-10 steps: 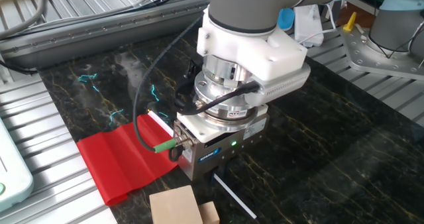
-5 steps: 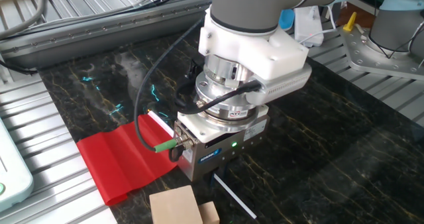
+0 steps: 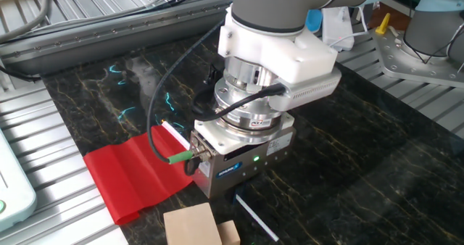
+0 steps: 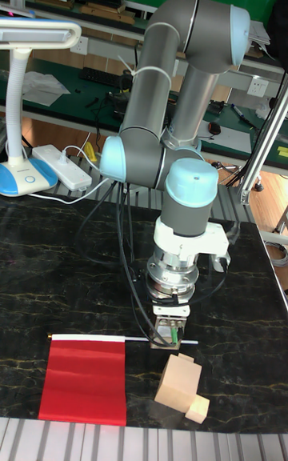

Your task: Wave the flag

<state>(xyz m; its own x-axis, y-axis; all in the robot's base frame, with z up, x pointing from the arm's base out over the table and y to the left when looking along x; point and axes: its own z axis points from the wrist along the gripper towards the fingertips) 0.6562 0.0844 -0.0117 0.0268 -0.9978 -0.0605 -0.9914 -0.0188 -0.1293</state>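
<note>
Little change since the earlier frame: arm shifted a touch, white stick end slightly displaced. Claw [image 4: 171,339] low over the stick, pointing straight down; fingers hidden under its body in the fixed view, so cannot tell if pinching or spread. Flag [image 3: 129,175] flat on the dark bench [image 3: 377,151], cloth left of claw. Wooden blocks [image 4: 181,388] just beside.

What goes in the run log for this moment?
phase: grasping | claw: low over stick, state unclear | flag: flat on table | blocks: beside claw
</note>
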